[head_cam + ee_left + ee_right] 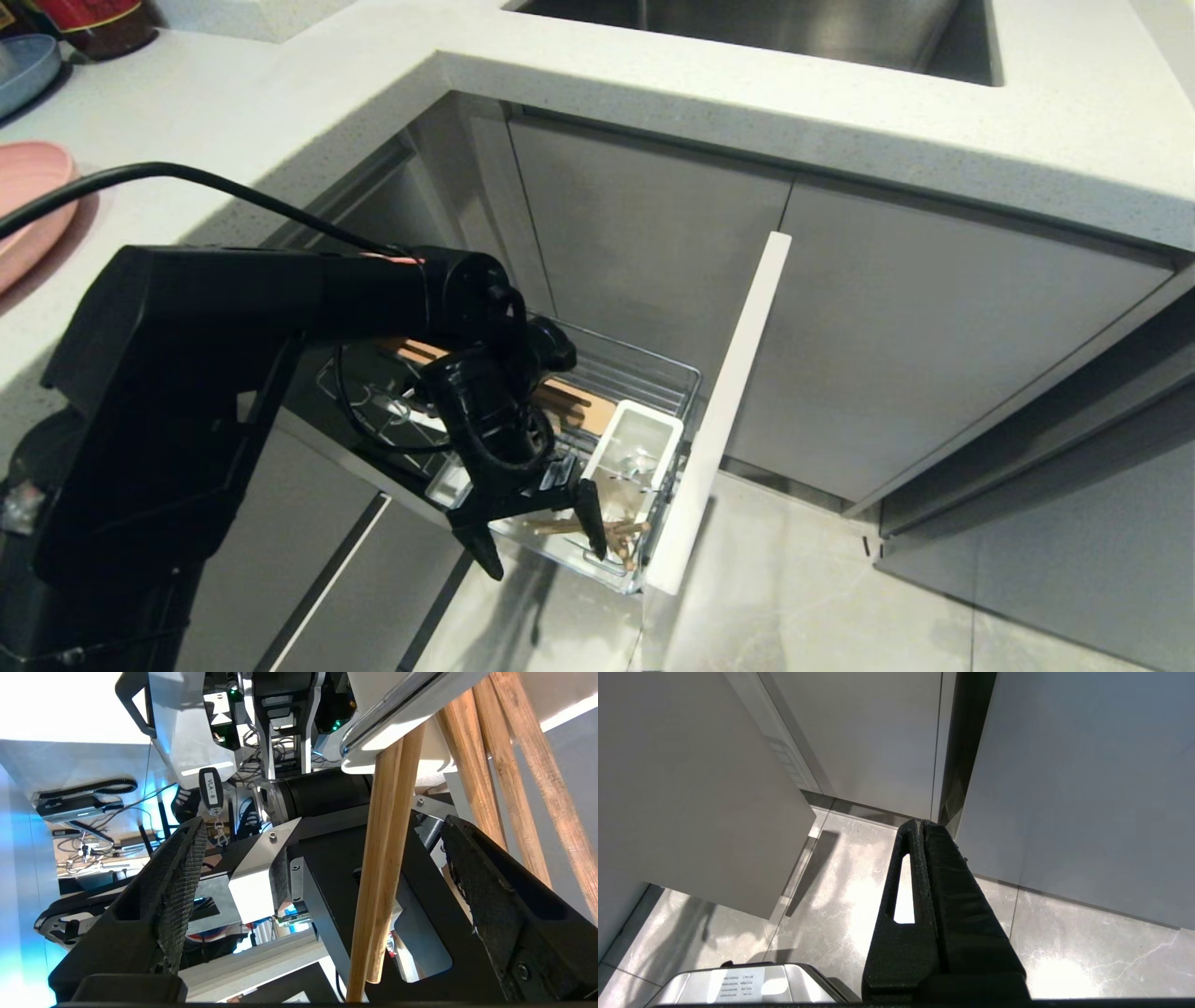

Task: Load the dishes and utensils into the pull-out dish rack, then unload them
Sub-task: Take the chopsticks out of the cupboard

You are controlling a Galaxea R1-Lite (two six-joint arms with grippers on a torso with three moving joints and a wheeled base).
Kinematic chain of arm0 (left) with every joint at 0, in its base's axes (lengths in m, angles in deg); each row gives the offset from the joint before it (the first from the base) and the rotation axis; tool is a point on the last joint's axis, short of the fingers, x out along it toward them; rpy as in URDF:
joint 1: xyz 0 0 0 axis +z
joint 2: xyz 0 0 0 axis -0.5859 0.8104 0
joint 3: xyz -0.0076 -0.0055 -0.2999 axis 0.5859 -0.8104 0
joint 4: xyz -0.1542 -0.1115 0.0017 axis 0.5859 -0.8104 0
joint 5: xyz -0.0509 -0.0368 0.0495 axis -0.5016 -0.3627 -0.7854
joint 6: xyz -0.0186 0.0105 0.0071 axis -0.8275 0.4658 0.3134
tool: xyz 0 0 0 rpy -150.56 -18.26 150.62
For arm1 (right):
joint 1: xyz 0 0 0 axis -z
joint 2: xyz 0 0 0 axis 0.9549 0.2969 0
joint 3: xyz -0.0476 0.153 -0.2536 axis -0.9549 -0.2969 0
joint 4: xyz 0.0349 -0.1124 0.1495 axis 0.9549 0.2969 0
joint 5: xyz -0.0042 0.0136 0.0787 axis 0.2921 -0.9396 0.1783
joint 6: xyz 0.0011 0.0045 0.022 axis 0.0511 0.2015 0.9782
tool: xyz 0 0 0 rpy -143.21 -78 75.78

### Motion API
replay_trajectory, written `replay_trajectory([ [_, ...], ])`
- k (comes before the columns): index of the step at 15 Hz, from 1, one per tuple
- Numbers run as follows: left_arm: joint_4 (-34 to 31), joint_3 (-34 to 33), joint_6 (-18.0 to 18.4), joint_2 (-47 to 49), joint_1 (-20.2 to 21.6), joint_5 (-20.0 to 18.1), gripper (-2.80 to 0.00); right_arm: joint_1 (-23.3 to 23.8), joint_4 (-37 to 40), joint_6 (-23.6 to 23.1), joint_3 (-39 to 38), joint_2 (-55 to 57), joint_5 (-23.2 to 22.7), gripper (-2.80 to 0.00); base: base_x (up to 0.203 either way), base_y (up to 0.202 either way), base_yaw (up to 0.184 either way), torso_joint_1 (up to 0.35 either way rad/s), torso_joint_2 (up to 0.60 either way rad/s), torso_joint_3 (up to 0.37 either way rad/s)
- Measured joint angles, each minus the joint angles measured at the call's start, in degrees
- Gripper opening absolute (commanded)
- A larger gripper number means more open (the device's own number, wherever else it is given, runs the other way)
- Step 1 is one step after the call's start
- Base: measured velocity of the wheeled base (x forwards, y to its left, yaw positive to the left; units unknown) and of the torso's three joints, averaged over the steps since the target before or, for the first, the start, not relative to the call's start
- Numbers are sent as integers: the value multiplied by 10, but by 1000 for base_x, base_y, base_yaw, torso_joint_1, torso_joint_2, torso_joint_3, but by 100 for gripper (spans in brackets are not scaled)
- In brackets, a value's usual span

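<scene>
The left gripper (540, 537) hung with its jaws spread wide and empty over the front end of the pull-out dish rack (653, 369), its two dark fingers (590, 521) pointing down on either side of the wooden chopsticks (597, 529), which stood leaning in the white utensil box (644, 439) just behind the pale front panel (724, 411). The black left arm and its cable hid much of the basket, while the pink plate (28, 201) lay well apart on the white counter (653, 75), near a blue-grey plate (23, 70). The right gripper (924, 830) was clenched shut on nothing, low above the grey floor tiles (840, 914) by the cabinet doors.
</scene>
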Motion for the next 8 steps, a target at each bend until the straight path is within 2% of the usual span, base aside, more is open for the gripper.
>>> replay_trajectory([
  [3, 3, 0, -1, -1, 0, -1, 0, 0, 0, 0, 0, 0, 0, -280, 0, 0, 0, 0, 0, 0],
  [4, 3, 0, -1, -2, 0, -1, -280, 0, 0, 0, 0, 0, 0, -280, 0, 0, 0, 0, 0, 0],
  [8, 14, 0, -3, -7, -1, -10, -280, 0, 0, 0, 0, 0, 0, -280, 0, 0, 0, 0, 0, 0],
])
